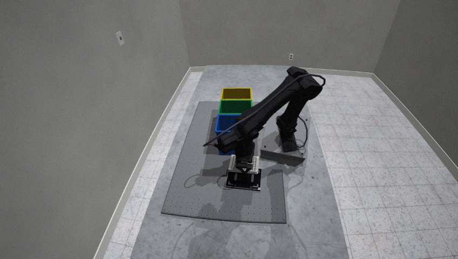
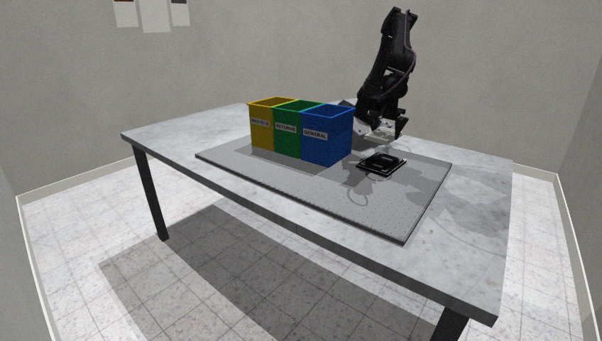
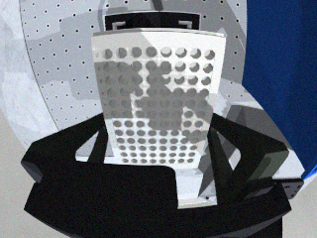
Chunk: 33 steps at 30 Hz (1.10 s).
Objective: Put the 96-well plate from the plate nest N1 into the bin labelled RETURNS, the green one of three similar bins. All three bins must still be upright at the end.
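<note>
My gripper [image 1: 244, 167] [image 2: 382, 127] [image 3: 158, 117] is shut on the white 96-well plate [image 1: 255, 162] [image 2: 379, 135] [image 3: 158, 94], gripping it across its width. It holds the plate a short way above the black plate nest N1 [image 1: 243, 183] [image 2: 380, 163] [image 3: 149, 21], which is bare. The green RETURNS bin [image 1: 234, 101] [image 2: 287, 131] stands upright in the middle of a row, between the yellow bin [image 1: 236, 89] [image 2: 261, 124] and the blue bin [image 1: 224, 123] [image 2: 327, 137] [image 3: 282, 74]. The blue bin is closest to the gripper, just beside it.
The bins and the nest stand on a grey perforated board [image 1: 193, 192] [image 2: 380, 202] on a metal table [image 2: 464, 244]. The arm's base [image 1: 287, 144] stands at the board's far side, right of the bins.
</note>
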### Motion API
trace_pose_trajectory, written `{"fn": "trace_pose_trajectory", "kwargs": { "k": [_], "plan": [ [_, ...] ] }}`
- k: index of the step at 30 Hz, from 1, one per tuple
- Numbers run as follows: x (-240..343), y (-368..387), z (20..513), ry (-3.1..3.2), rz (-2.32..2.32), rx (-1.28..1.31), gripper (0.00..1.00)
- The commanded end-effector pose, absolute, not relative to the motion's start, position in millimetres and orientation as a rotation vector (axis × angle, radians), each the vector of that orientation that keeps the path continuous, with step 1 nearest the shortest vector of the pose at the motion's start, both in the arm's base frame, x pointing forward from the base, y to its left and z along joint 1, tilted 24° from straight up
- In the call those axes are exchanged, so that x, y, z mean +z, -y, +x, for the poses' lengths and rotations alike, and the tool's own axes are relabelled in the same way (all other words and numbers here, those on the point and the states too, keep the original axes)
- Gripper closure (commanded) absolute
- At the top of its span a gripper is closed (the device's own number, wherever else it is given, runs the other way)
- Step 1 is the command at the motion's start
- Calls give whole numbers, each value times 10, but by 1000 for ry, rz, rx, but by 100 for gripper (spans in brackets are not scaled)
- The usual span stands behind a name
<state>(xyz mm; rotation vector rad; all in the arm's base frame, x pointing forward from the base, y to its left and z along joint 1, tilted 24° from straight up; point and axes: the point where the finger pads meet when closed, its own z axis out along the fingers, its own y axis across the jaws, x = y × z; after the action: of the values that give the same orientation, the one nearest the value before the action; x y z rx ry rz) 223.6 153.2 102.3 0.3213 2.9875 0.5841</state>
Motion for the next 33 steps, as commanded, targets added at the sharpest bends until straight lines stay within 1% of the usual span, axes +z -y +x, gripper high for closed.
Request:
{"fn": "trace_pose_trajectory", "kwargs": {
  "k": [1,33],
  "plan": [
    [1368,-1484,2314,-2920,312,625,100],
    [1791,-1302,2226,-2919,312,622,100]
  ]
}}
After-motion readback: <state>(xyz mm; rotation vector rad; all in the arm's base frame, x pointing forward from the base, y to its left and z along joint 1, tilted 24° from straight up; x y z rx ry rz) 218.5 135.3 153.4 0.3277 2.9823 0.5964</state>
